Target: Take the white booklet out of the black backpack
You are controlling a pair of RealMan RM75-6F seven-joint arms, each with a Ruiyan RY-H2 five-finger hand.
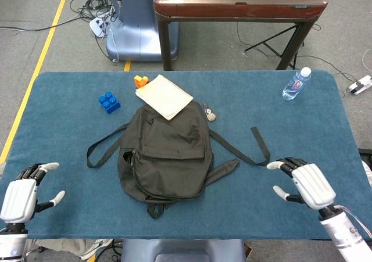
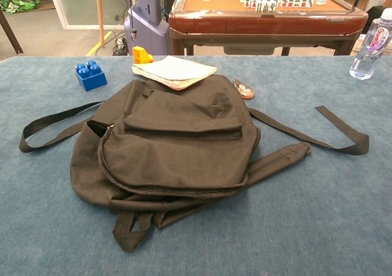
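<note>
lying flat in the middle of the blue counter is the black backpack, with its straps spread out to both sides. the white booklet sits at the far end of the backpack, with its near corner resting on the bag and the rest on the counter. it is outside the bag. a small orange block is just beside the booklet's far left edge, and a blue block is a bit further left. a small brown and white thing lies just to the right of the backpack's top; i cannot tell what it is. a water bottle stands far off near the right back corner.

the left hand is at the near left corner of the counter, well apart from the bag. its fingers are spread wide and hold nothing. the right hand is over the counter on the right, near the end of the bag's right strap but not touching it. its fingers are wide too, holding nothing. the chest view shows no hands.
</note>
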